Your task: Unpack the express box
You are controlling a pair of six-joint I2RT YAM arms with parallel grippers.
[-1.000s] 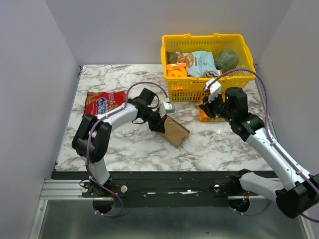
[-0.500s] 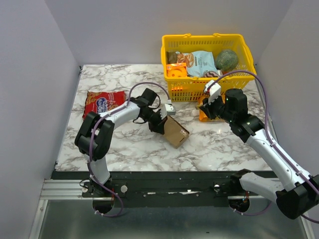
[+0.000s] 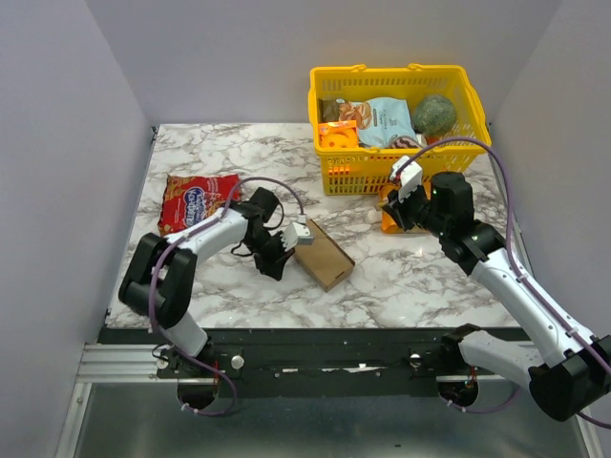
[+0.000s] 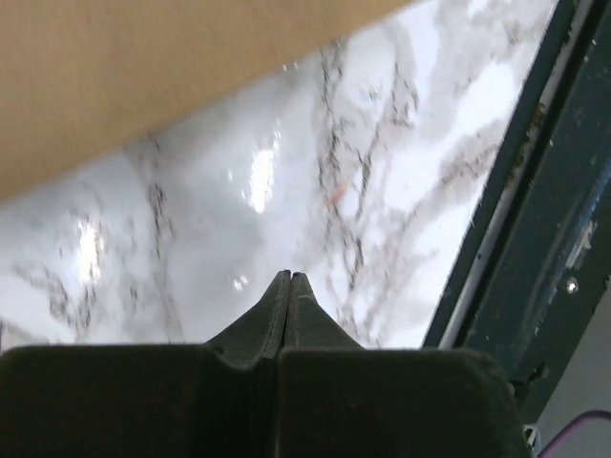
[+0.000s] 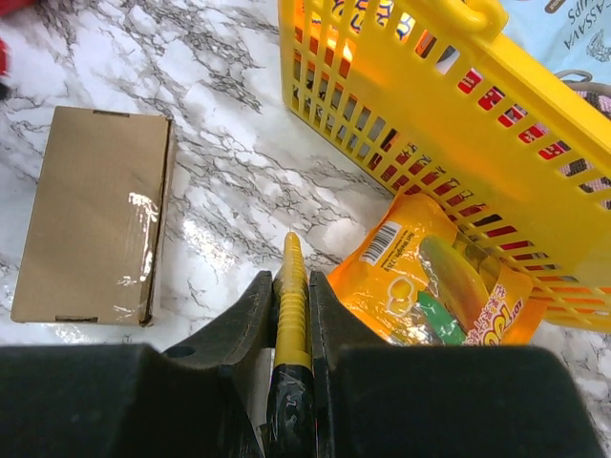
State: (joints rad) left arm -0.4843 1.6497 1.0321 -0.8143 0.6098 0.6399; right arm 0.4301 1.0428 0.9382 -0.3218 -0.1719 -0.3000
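Yellow basket (image 3: 353,172) — snack bags (image 3: 382,119) inside (express box (image 3: 322,255) shut).

This is probably a robot test booth in a lab: plain grey walls (image 3: 57,143) box in a marble-patterned table (image 3: 229,153) on three sides. A left arm (image 3: 215,234) and a right arm (image 3: 520,286) are bolted to a black metal frame (image 3: 325,361) at its near edge.
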